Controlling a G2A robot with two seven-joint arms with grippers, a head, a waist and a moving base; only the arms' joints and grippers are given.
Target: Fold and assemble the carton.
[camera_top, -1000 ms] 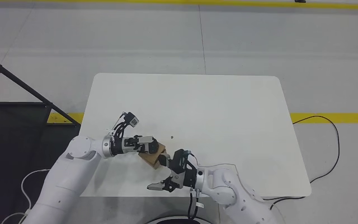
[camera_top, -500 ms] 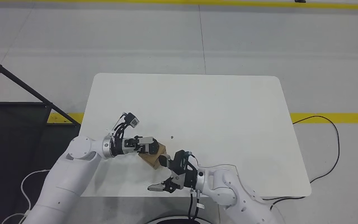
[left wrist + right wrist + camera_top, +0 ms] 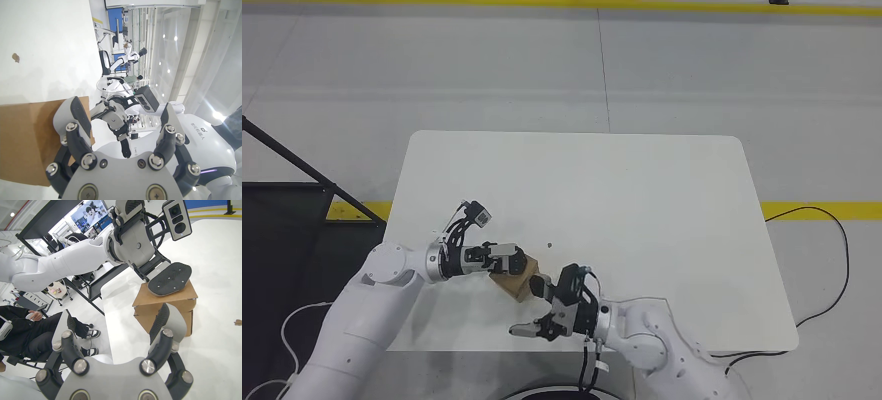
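A small brown carton [image 3: 510,280] stands folded into a box near the table's front edge. My left gripper [image 3: 504,260] is open. One of its pads [image 3: 168,280] lies flat on the carton's top [image 3: 187,292], and its other finger is up in the air, clear of the box. In the left wrist view the same gripper [image 3: 124,121] straddles the edge of the carton [image 3: 28,136]. My right gripper [image 3: 117,321] is also open and sits at the carton's side. One of its fingers [image 3: 166,321] is right at the side face; I cannot tell if it touches. From above, the right gripper [image 3: 532,308] is just in front of the box.
A tiny cardboard scrap [image 3: 550,243] lies on the white table [image 3: 642,190] just beyond the carton. The table's front edge [image 3: 472,350] runs close below both grippers. A black rack [image 3: 282,230] stands off the table's left side.
My right gripper has shifted slightly to the right beside the carton. The left gripper and the carton have stayed where they were.
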